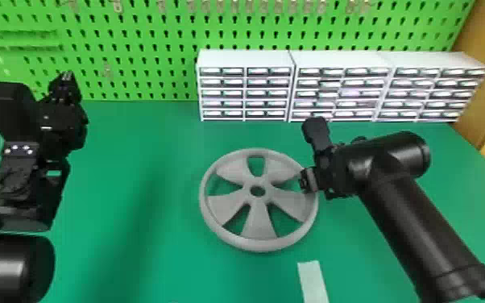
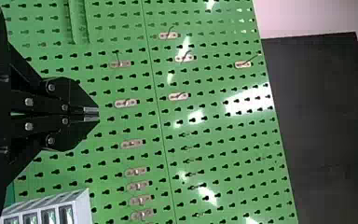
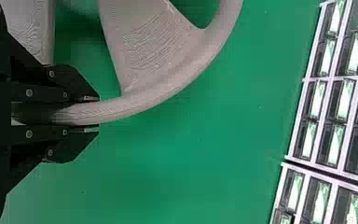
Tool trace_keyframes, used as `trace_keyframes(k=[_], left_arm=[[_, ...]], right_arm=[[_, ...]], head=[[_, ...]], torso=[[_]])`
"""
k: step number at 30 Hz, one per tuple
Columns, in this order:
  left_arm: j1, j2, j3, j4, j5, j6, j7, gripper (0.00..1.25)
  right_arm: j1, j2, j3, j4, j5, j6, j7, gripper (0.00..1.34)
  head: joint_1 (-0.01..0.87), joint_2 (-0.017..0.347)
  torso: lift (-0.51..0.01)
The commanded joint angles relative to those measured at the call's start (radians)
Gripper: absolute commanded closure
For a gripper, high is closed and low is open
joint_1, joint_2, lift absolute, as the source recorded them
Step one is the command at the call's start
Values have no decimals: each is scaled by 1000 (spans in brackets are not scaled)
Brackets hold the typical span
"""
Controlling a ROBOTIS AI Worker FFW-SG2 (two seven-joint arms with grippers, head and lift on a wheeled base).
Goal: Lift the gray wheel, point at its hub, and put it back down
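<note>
At the left side, the left pincer (image 1: 67, 75) is raised above the table (image 1: 133, 250), in front of the green pegboard (image 1: 141, 60). In the left wrist view, this left pincer (image 2: 98, 114) has its two black fingers (image 2: 72, 95) together, with nothing between the tips. Small metal pieces (image 2: 127, 103) are attached on the pegboard there.

In the middle there is the gray wheel (image 1: 258, 227), with its face turned upward and the hub (image 1: 268, 190) visible at the centre of five wide spokes. It is over the middle part of the green table; I cannot tell if its underside touches the surface. Behind it stand the white drawer cabinets (image 1: 342, 59) in one row, and nearer to the front a pale strip (image 1: 312, 280) lies on the table.

At the right, the right pincer (image 1: 303, 180) is at the right part of the wheel's rim. In the right wrist view, this right pincer (image 3: 98, 114) is clamped on the rim, one finger on each side of it.
</note>
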Motion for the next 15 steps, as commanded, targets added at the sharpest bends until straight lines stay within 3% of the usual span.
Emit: trace_keyframes(k=[1, 15], left_arm=[[-2, 0, -2, 2, 0, 0, -2, 1227], [-2, 0, -9, 8, 0, 0, -4, 1227]], right_arm=[[1, 2, -3, 15, -14, -13, 0, 1326], [4, 3, 6, 46, -20, -24, 0, 1326]], head=[[692, 48], [692, 48]], torso=[[-88], [-88]])
